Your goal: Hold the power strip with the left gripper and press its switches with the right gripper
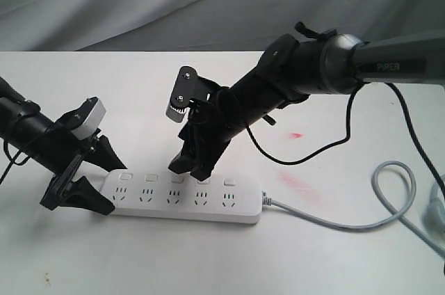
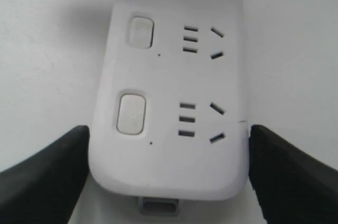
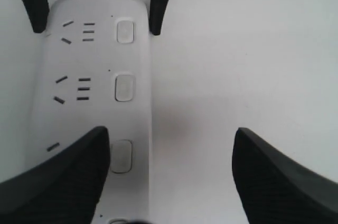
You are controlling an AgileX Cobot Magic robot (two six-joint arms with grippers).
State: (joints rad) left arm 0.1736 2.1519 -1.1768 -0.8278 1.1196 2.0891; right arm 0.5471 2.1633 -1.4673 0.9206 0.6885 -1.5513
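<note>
The white power strip (image 1: pixel 184 201) lies flat on the table, its grey cord (image 1: pixel 348 224) leading off to the right. My left gripper (image 1: pixel 103 182) is shut on its left end, one black jaw pressed against each long side of the power strip (image 2: pixel 169 171). My right gripper (image 1: pixel 193 166) hangs open over the switches (image 1: pixel 150 179) near the middle of the row. In the right wrist view one of its fingers (image 3: pixel 68 176) lies over the sockets beside the third switch (image 3: pixel 121 156); the other is over bare table. It does not touch the strip.
The cord loops to a grey plug (image 1: pixel 436 210) at the table's right edge. Two red smears (image 1: pixel 299 187) mark the table behind the cord end. A black cable (image 1: pixel 327 142) hangs from the right arm. Grey cloth backs the table.
</note>
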